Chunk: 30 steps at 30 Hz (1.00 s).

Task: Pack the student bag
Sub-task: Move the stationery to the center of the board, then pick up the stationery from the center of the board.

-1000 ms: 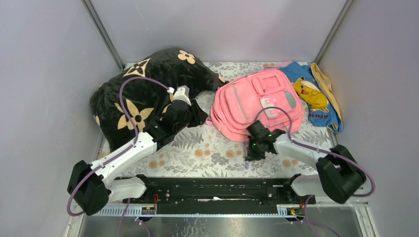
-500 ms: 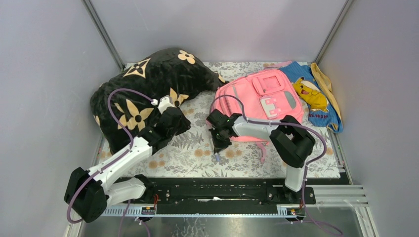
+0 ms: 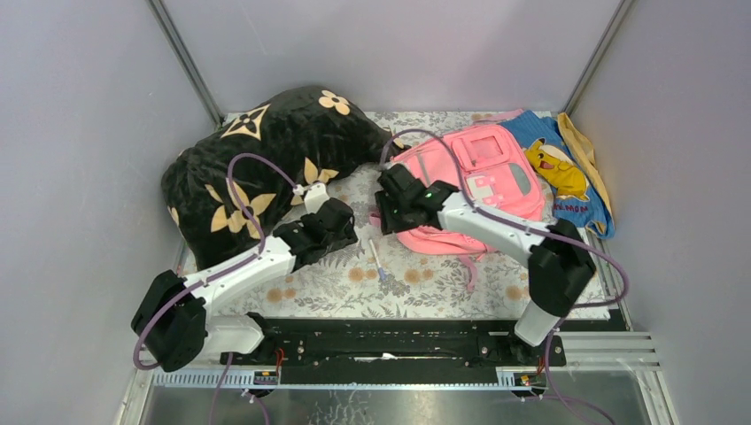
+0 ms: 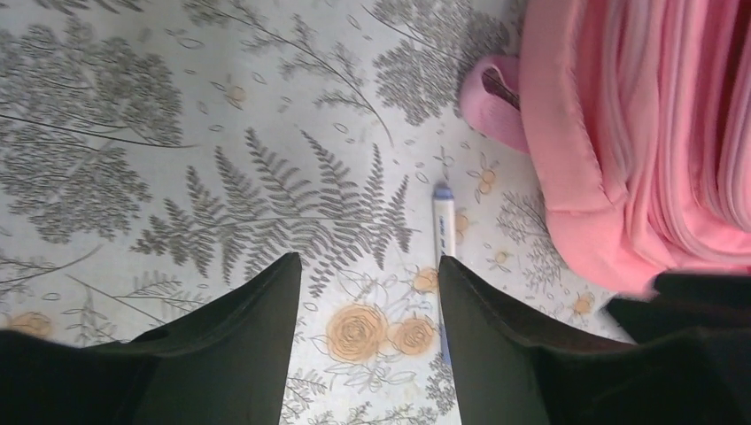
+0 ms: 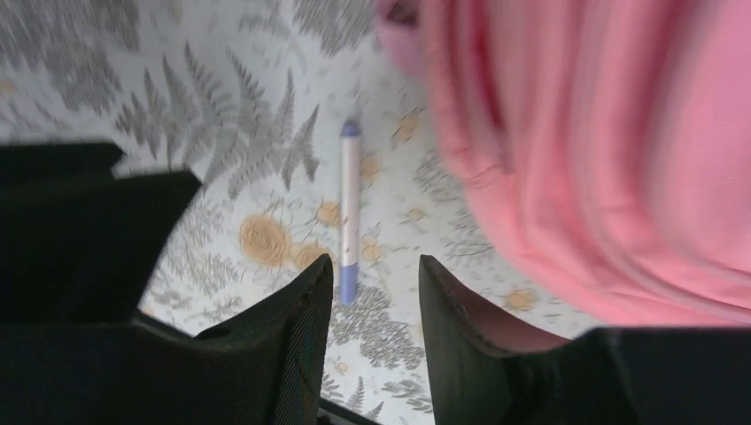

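Observation:
The student bag [image 3: 483, 177] is a pink backpack lying flat at the back right of the flowered cloth; its edge fills the right of both wrist views [image 4: 638, 133] [image 5: 602, 133]. A white pen with blue ends [image 3: 376, 261] lies loose on the cloth just left of the bag [image 4: 443, 221] [image 5: 350, 212]. My right gripper [image 3: 383, 221] [image 5: 376, 266] hovers open by the pen's far end, holding nothing. Close to its left, my left gripper [image 3: 350, 237] [image 4: 367, 266] is open and empty over the cloth, the pen beside its right finger.
A big black pillow with tan flowers [image 3: 257, 168] fills the back left. A blue cloth with a yellow cartoon figure [image 3: 558, 168] lies right of the bag. A pink strap loop [image 4: 496, 88] sticks out from the bag. Grey walls enclose three sides.
My right gripper carried the pen leftward along the bag's front, opened and let it drop onto the cloth. My left gripper came off the pillow toward the pen and opened wider.

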Motion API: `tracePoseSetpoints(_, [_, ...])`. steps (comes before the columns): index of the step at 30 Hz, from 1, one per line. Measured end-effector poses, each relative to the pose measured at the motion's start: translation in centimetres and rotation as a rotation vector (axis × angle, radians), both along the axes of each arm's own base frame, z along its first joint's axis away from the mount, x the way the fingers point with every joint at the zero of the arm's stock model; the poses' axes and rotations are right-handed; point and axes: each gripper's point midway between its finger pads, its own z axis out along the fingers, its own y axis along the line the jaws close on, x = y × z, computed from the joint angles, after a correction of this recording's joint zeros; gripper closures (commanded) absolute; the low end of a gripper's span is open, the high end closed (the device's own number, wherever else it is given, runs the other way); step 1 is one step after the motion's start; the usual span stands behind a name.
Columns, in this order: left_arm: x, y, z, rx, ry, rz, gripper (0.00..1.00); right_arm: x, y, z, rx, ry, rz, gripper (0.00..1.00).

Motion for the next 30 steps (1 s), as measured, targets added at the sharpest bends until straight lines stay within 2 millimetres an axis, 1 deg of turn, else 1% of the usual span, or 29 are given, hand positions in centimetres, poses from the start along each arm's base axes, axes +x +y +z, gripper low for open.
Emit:
tracePoseSetpoints(2, [-0.3, -1.0, -0.1, -0.006, 0.007, -0.025, 0.35, 1.9, -1.3, 2.4, 0.022, -0.065, -0.053, 0.54])
tracePoseSetpoints(3, [-0.4, -1.4, -0.2, -0.009, 0.013, -0.034, 0.35, 2.9, -2.1, 3.1, 0.028, -0.085, -0.082, 0.54])
tracePoseSetpoints(5, [-0.6, -2.3, -0.7, -0.011, 0.031, -0.053, 0.32, 5.2, -4.2, 4.2, 0.041, -0.114, -0.157, 0.54])
tracePoseSetpoints(6, [-0.6, -2.8, -1.1, -0.01, 0.041, -0.059, 0.32, 6.4, -5.6, 4.4, 0.039, -0.123, -0.2, 0.54])
tracePoseSetpoints(8, [-1.0, -4.3, -2.1, -0.004, 0.067, -0.085, 0.31, 8.1, -8.0, 4.3, 0.023, -0.129, -0.268, 0.53])
tracePoseSetpoints(10, [-1.5, -5.6, -3.3, 0.002, 0.098, -0.112, 0.32, 9.1, -9.7, 4.2, 0.006, -0.131, -0.309, 0.54])
tracePoseSetpoints(11, [-1.8, -6.3, -4.1, 0.009, 0.119, -0.124, 0.32, 9.3, -10.1, 4.2, -0.001, -0.132, -0.317, 0.54])
tracePoseSetpoints(14, [-2.5, -7.8, -6.0, 0.024, 0.166, -0.148, 0.38, 9.8, -10.1, 4.8, 0.001, -0.147, -0.314, 0.54])
tracePoseSetpoints(17, [-2.8, -8.2, -7.6, 0.041, 0.202, -0.145, 0.42, 10.1, -10.0, 5.3, 0.005, -0.161, -0.307, 0.54])
tracePoseSetpoints(19, [-2.4, -8.7, -7.7, 0.041, 0.2, -0.137, 0.48, 10.4, -10.0, 5.5, 0.005, -0.168, -0.303, 0.54])
tracePoseSetpoints(21, [-2.0, -9.2, -7.8, 0.041, 0.2, -0.133, 0.56, 10.7, -10.0, 5.5, -0.002, -0.173, -0.297, 0.54])
tracePoseSetpoints(22, [-1.8, -9.4, -7.9, 0.039, 0.199, -0.13, 0.62, 10.9, -10.0, 5.4, -0.008, -0.176, -0.294, 0.54])
tracePoseSetpoints(24, [-1.6, -9.7, -8.0, 0.035, 0.198, -0.124, 0.79, 11.4, -10.1, 5.2, -0.026, -0.182, -0.287, 0.54])
tracePoseSetpoints(26, [-1.4, -9.9, -8.2, 0.031, 0.198, -0.116, 0.93, 12.1, -10.0, 5.1, -0.051, -0.189, -0.28, 0.53])
tracePoseSetpoints(27, [-1.3, -10.0, -8.2, 0.029, 0.195, -0.116, 0.97, 12.6, -9.9, 5.0, -0.062, -0.192, -0.278, 0.52])
tracePoseSetpoints(28, [-1.2, -10.1, -8.1, 0.025, 0.195, -0.114, 0.99, 13.1, -9.7, 4.9, -0.07, -0.192, -0.271, 0.52])
tracePoseSetpoints(30, [-1.1, -10.2, -8.1, 0.022, 0.192, -0.113, 1.0, 13.6, -9.4, 4.6, -0.079, -0.191, -0.26, 0.52])
